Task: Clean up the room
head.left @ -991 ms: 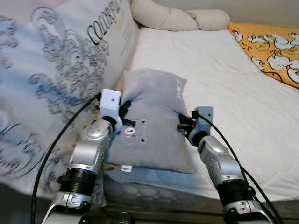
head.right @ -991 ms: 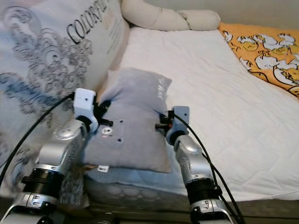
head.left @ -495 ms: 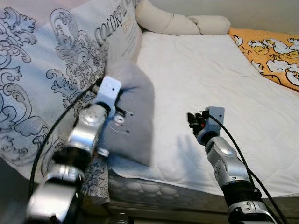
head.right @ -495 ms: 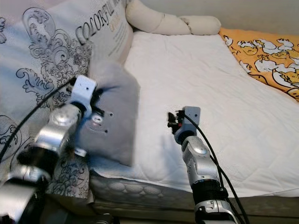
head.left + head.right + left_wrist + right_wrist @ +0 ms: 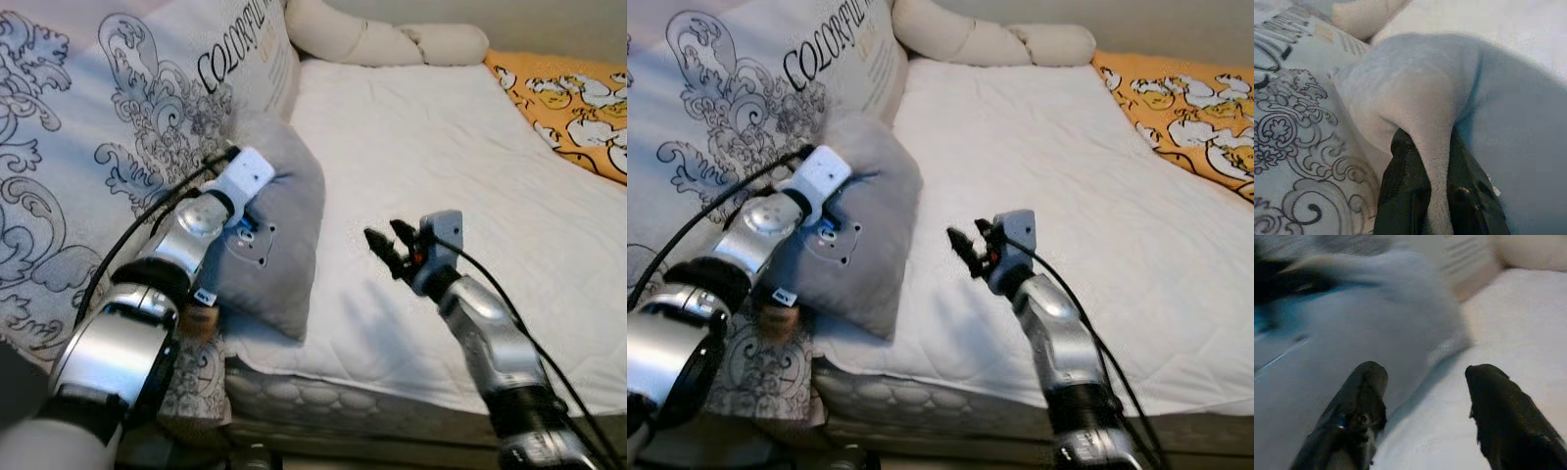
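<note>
A grey pillow (image 5: 289, 220) leans at the left side of the white mattress (image 5: 470, 147), against a large patterned cushion (image 5: 118, 127). My left gripper (image 5: 1427, 136) is shut on a fold of the pillow's edge, with one black finger (image 5: 1405, 186) on each side of the fabric. Over the bare sheet, a short way right of the pillow, my right gripper (image 5: 385, 245) stands open with nothing between its fingers (image 5: 1361, 406) and points toward the pillow.
A long cream bolster (image 5: 382, 44) lies across the far end of the bed. An orange patterned blanket (image 5: 578, 108) covers the far right. The mattress's front edge (image 5: 333, 401) runs just below the arms.
My right gripper has let go of the grey pillow and drawn back to the right. The left gripper has carried the pillow leftward and set it against the patterned cushion.
</note>
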Controlling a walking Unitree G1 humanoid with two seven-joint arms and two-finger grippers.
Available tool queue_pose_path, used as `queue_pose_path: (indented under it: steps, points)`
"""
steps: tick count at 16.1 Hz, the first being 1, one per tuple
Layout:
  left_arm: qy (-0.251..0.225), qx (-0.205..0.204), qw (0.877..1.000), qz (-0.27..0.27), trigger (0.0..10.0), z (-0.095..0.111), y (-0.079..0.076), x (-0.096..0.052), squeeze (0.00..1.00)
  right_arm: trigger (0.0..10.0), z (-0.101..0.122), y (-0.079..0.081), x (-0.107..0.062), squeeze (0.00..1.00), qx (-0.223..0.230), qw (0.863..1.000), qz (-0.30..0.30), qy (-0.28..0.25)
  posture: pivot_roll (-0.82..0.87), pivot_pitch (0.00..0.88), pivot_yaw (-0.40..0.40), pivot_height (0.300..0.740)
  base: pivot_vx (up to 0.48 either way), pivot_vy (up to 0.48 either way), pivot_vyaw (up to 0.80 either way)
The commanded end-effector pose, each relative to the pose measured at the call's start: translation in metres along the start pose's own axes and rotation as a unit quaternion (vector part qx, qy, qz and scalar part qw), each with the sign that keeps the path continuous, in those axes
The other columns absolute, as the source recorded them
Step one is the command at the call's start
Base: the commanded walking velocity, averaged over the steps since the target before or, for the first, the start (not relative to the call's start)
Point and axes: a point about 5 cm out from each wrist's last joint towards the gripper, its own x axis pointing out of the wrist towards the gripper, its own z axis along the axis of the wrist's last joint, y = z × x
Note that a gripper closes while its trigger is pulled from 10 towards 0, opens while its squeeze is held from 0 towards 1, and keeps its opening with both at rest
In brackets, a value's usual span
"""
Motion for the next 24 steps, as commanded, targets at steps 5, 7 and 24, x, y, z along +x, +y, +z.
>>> queue_pose_path:
  steps: [5, 7, 24]
  points:
    - [0.045, 0.066, 0.996, 0.048, 10.0, -0.008, 0.021, -0.003, 0.00, 10.0, 0.004, 0.007, -0.020, 1.00, -0.032, 0.995, 0.092, 0.025, 0.00, 0.000, 0.060, 0.740, 0.000, 0.000, 0.00]
    - [0.033, 0.059, 0.996, 0.060, 10.0, -0.005, 0.024, -0.003, 1.00, 10.0, 0.004, 0.005, -0.022, 1.00, -0.034, 0.995, 0.086, 0.030, 0.00, 0.000, 0.058, 0.740, 0.000, 0.000, 0.00]
    - [-0.174, -0.374, 0.902, 0.129, 10.0, 0.012, -0.010, -0.050, 0.00, 10.0, 0.005, -0.021, -0.028, 0.00, 0.024, 0.980, -0.197, -0.016, 0.12, 0.000, -0.064, 0.740, 0.000, 0.000, 0.00]
